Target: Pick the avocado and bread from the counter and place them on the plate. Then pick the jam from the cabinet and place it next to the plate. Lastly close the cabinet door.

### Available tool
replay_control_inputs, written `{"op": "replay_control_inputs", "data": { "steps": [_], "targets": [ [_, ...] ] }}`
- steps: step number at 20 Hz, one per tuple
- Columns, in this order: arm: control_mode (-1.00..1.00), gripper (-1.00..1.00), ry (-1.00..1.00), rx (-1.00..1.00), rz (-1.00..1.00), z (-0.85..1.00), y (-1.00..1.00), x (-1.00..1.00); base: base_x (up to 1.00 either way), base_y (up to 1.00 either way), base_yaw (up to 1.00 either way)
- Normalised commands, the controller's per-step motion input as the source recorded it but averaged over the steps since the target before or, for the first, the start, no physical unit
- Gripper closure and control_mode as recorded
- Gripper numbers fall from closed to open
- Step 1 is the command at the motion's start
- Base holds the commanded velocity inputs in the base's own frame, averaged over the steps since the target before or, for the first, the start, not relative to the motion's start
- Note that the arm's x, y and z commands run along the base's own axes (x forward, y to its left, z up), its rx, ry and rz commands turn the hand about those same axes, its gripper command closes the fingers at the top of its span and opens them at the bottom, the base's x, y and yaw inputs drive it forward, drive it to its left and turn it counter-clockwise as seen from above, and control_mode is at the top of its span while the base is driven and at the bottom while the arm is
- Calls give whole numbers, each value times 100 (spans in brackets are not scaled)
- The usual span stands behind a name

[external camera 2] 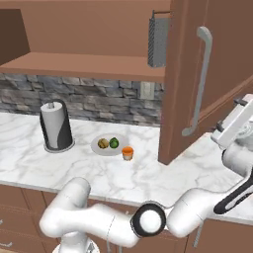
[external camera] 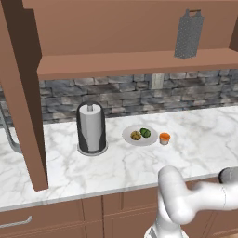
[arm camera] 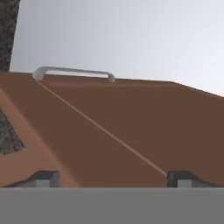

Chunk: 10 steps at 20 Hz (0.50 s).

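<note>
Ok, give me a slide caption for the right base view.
Avocado and bread on the plate, jam beside it; arm reaches toward the open cabinet door.

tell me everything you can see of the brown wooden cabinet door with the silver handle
The brown wooden framed-panel cabinet door stands swung open, jutting out over the white marble counter. A slim silver bar handle runs vertically down its face, curving in at both ends. The open gripper faces its panel closely; contact can't be told.
</note>
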Motion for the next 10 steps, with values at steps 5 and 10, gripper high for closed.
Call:
{"op": "replay_control_inputs", "data": {
  "steps": [5,10],
  "targets": [
    [-100,-100,1,-70,0,100,81,-29,0,0,0],
    [-100,-100,19,-82,-5,85,99,4,0,0,0]
  ]
}}
